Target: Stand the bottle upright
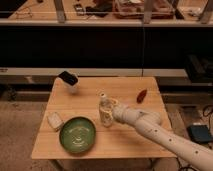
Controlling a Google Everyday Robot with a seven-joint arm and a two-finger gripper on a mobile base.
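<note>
Touching upright bottle (103,107), claw (110,112) mid-table (127,85), near green plate (77,134)

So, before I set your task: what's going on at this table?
A robot's pale arm reaches in from the lower right, with its gripper at the small pale cream plastic bottle with a white cap, near the middle of the light wooden table. The bottle looks upright, cap on top. A round green plate lies front left of it, a flat white block beside the plate, a black object at the back left and a red object to the right.
</note>
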